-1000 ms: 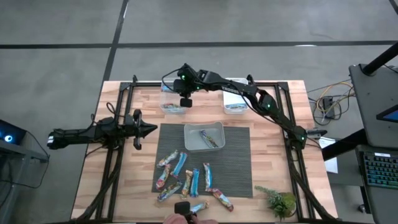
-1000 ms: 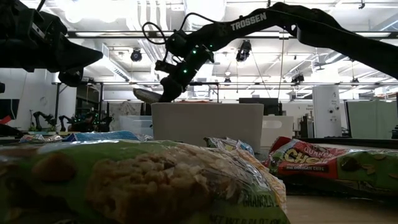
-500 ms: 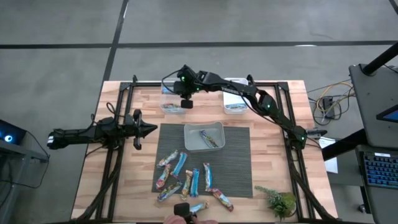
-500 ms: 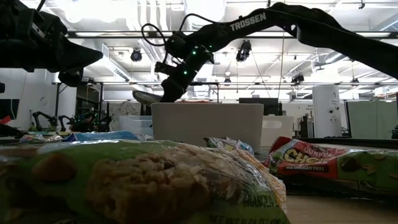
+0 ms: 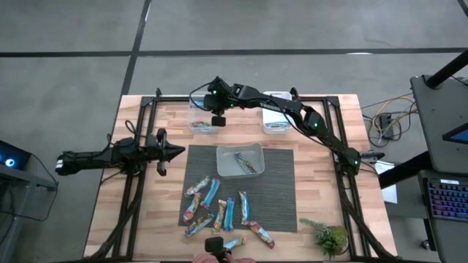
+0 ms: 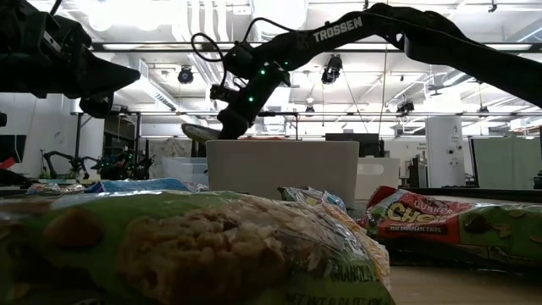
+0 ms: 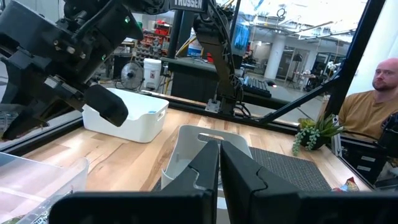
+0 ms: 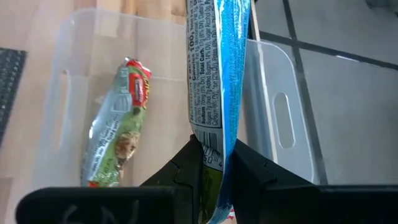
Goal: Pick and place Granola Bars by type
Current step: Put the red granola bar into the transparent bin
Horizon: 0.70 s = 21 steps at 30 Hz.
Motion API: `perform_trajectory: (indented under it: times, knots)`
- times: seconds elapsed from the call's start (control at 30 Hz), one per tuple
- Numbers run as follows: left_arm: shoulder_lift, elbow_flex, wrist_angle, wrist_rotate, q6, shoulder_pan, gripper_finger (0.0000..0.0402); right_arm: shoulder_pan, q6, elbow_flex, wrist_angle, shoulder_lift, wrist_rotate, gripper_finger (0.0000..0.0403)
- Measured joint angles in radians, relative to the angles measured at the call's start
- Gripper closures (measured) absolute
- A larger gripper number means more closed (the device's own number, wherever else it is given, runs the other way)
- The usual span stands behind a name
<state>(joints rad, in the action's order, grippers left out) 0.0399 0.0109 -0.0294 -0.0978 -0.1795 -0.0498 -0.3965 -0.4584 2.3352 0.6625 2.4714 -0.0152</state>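
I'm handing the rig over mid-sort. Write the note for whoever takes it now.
Right gripper: shut on a blue-wrapped bar, above the clear tub at the far left.
Left gripper: shut, empty, waiting at the mat's left edge.
Done: one green and red bar lies in that tub; the middle tub holds some too.
Left: release this bar, then sort the loose bars on the mat.

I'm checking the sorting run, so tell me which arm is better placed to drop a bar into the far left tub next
The right. Its gripper holds a blue-wrapped bar directly above that clear tub; the left gripper waits empty off the mat's left edge.
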Motion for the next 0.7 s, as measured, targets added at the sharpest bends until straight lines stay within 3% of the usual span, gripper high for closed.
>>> perform_trajectory:
  times: [0.13,0.7]
  knots:
    - [0.0,0.0,0.0,0.0,0.0,0.0,0.0401,-0.001,-0.01,0.0,-0.017,0.0,0.05,0.0351]
    - [0.0,0.0,0.0,0.0,0.0,0.0,0.0401,0.0,0.011,-0.05,-0.074,0.0,0.042,0.0351]
